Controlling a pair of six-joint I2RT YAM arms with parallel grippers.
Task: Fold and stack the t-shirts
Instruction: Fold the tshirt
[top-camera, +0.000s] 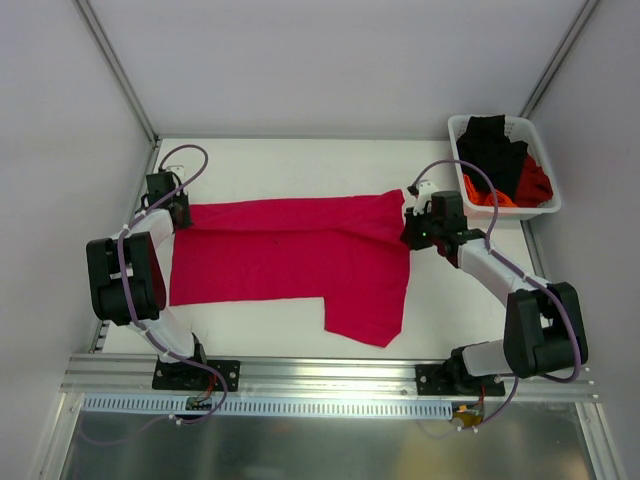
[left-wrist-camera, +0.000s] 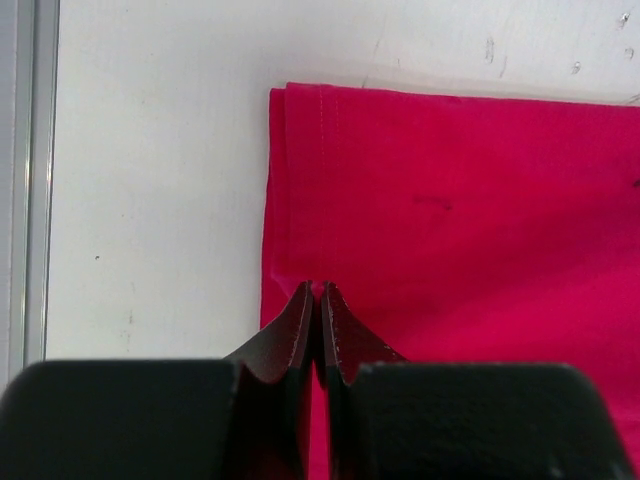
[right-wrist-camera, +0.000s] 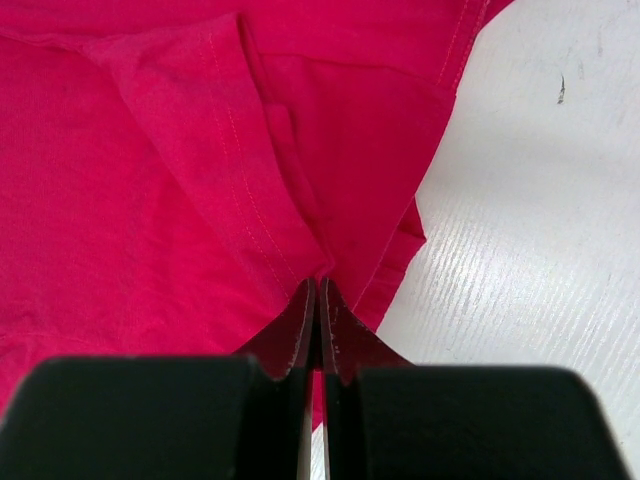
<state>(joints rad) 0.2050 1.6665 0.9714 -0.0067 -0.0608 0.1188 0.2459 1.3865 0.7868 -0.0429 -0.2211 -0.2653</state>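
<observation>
Cloth of the crimson-pink t-shirt (top-camera: 290, 260) covers the middle of the white surface (top-camera: 300, 165), spread flat from left to right, with a narrow band folded over along its far edge and one flap reaching toward the near edge on the right. The left pincer (top-camera: 178, 212) sits at the far left corner of the shirt; in its wrist view the left pincer (left-wrist-camera: 316, 290) has its jaws pressed together with hardly any gap, nipping the cloth just inside the doubled, stitched left edge. The right pincer (top-camera: 410, 232) is at the far right corner, and from its wrist the right pincer (right-wrist-camera: 318, 285) is likewise closed tight, with a hemmed fold and a sleeve-like flap gathered into the tips and bare surface off to the right. A white basket (top-camera: 510, 214) stands in the far right corner of the surface, just beyond the right arm and apart from the spread shirt; a black t-shirt (top-camera: 495, 145) is heaped in it over an orange-red t-shirt (top-camera: 485, 195). Purple cables loop over both arms. A metal rail (top-camera: 330, 370) runs along the near edge, where both bases are bolted. Nothing lies on top of the spread shirt between the two pincers.
</observation>
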